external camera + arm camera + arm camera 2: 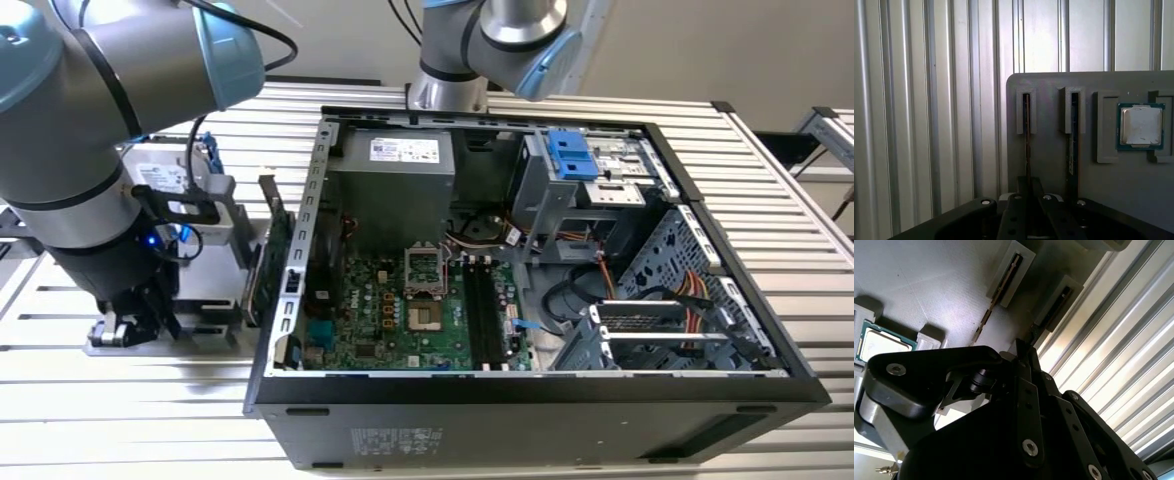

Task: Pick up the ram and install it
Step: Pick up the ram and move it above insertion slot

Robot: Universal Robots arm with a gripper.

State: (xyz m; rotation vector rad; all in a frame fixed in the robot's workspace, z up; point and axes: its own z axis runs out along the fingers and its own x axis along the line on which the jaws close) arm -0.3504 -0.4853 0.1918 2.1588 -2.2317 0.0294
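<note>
First wrist view: ram (1027, 135) stands on edge in slot of gray holder (1054, 165) (thin edge up, so flat faces are offered for grasp). Gripper (1029, 186) sits astride ram's near end; clamped on it. Exterior view: holder at 9 o'clock from open case (534, 385); ram not yet installed.

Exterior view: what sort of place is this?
Probably a robot lab bench for PC assembly: an open computer case on a slatted metal table, a robot arm, a tray holding a CPU.
</note>
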